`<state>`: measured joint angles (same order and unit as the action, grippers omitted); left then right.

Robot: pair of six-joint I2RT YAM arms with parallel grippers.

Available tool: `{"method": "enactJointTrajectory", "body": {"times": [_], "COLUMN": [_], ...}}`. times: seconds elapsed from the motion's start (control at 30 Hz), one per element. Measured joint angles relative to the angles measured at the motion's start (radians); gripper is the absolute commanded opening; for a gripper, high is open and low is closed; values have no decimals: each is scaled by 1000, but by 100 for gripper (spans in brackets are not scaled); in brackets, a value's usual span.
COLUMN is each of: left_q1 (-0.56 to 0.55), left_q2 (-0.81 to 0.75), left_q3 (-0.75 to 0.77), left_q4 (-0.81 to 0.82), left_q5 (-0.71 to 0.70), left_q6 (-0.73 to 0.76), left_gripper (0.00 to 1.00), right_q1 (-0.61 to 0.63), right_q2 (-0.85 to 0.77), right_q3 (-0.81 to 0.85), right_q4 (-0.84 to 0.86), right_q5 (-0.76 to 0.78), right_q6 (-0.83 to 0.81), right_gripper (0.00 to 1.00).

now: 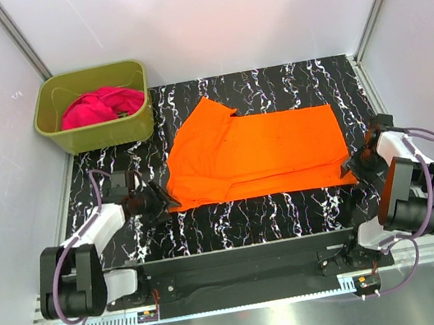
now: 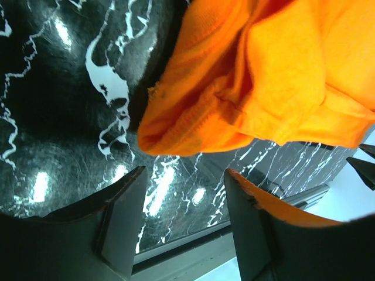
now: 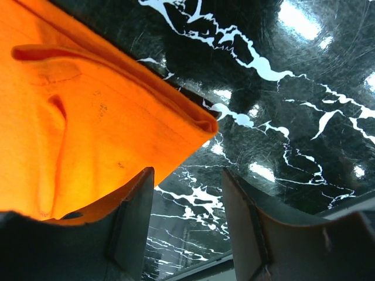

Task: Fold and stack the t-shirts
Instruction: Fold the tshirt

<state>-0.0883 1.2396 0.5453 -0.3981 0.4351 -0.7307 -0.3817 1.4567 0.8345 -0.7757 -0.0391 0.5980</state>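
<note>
Orange t-shirt (image 1: 265, 150), pink t-shirt (image 1: 99, 107), one each, one tub (image 1: 100, 134)

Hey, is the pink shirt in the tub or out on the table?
In the tub. The pink shirt lies bunched up inside its green walls, not folded.

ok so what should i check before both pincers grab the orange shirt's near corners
1. left pincer open: ok
2. right pincer open: ok
3. bright orange cloth t-shirt corner inside the left pincer: not ok, lies just ahead
4. its other near corner inside the right pincer: not ok, just ahead too
5. magenta-pink cloth shirt out of the way in olive-green plastic tub: ok
</note>
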Motion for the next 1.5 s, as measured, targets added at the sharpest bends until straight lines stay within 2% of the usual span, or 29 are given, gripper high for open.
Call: {"method": "enactJointTrajectory", "body": {"times": [0.1,0.13,0.23,0.33,0.37,0.4,0.47,0.5,0.57,0.87,0.9,0.93,0.97,1.0,1.07,1.1,1.17,1.2,1.27,1.33,1.5], "left_q1": [3,4,5,5,5,5,5,5,6,18,18,18,18,18,18,18,18,18,18,18,1], "left_q2": [39,52,82,106,112,116,123,126,132,103,94,83,70,59,31,15,-17,-33,-62,-82,-107], "left_q3": [0,0,0,0,0,0,2,6,24,98,98,98,98,98,98,99,102,110,137,174,215], "left_q4": [11,14,29,38,40,42,43,40,26,-37,-46,-55,-66,-73,-93,-106,-130,-148,-179,-195,-193], "left_q5": [0,0,-2,-5,-6,-7,-16,-22,-37,-127,-134,-140,-149,-154,-163,-172,-185,-195,-208,-208,-180], "left_q6": [-1,-1,1,6,7,8,21,27,40,95,97,100,105,113,116,116,119,125,138,158,209], "left_gripper": [53,47,39,21,4,0,0,0,0,0,3,10,28,39,50,60,62,62,63,63,63], "right_q1": [-3,-4,-6,-6,-6,-6,-8,-8,-8,-8,-8,-8,-8,-8,-8,-8,-9,-10,-9,-10,-9], "right_q2": [6,12,38,58,61,64,65,64,58,37,37,37,37,37,35,34,26,16,-8,-39,-99], "right_q3": [-8,-9,-9,-16,-22,-27,-34,-35,-39,-51,-51,-50,-49,-49,-46,-43,-37,-31,-4,40,141], "right_q4": [16,24,47,71,79,83,84,84,87,71,69,67,64,63,57,45,27,14,-15,-36,-39], "right_q5": [-1,-4,-7,-6,-5,-5,0,2,4,66,69,73,76,76,79,83,84,83,80,69,5], "right_q6": [1,1,3,9,12,12,12,14,20,49,51,53,53,53,47,35,13,1,-18,-34,-88], "right_gripper": [55,53,49,41,31,26,18,7,0,0,0,0,6,14,30,43,48,57,63,74,78]}}
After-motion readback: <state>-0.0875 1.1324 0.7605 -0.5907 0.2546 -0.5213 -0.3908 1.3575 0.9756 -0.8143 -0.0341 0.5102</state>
